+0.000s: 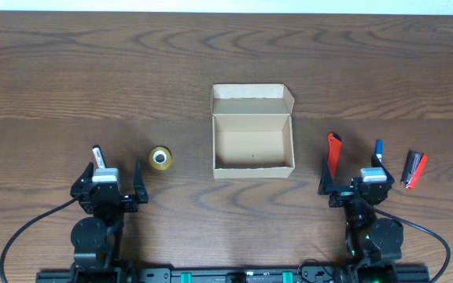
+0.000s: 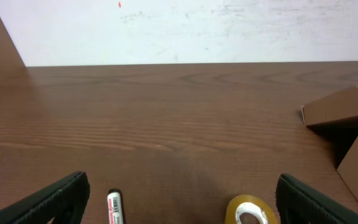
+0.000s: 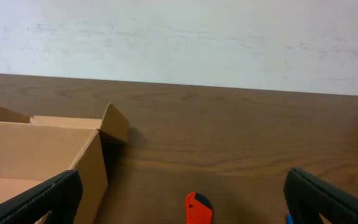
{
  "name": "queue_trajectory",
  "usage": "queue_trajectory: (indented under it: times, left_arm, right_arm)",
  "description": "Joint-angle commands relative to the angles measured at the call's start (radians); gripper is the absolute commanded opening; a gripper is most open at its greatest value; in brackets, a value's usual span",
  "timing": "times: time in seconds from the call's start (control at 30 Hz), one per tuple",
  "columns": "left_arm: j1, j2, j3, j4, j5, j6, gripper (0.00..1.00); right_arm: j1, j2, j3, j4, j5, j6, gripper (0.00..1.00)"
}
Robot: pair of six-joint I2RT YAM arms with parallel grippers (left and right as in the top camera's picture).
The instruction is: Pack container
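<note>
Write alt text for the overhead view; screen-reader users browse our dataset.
An open, empty cardboard box sits at centre, ahead of the open left gripper and right gripper. A tape roll and white marker lie by the left; a red utility knife, blue marker and stapler by the right.

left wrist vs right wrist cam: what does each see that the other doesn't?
Left wrist only: a white marker with red lettering and a yellow roll of tape, both at the bottom edge. Right wrist only: an orange-red pen-shaped item and a sliver of something blue, plus the inside of the box. Both: the tan cardboard box with its flap open, the brown wooden table and a white wall.
</note>
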State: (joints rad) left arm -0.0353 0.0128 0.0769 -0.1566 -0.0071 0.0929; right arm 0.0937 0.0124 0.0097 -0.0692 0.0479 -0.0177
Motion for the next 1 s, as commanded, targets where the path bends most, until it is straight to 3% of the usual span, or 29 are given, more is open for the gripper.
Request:
queue_trajectory:
  times: [0.0,0.97]
  left_arm:
    - [0.002,-0.007,-0.032,-0.008,0.003,-0.011,0.95]
    - [0.002,-0.007,-0.032,-0.007,0.003,-0.011,0.95]
  right_arm:
    - [-0.004,-0.007,-0.004,-0.002,0.000,0.013,0.99]
    - [-0.012,0.008,-0.003,0.003,0.012,0.034,0.99]
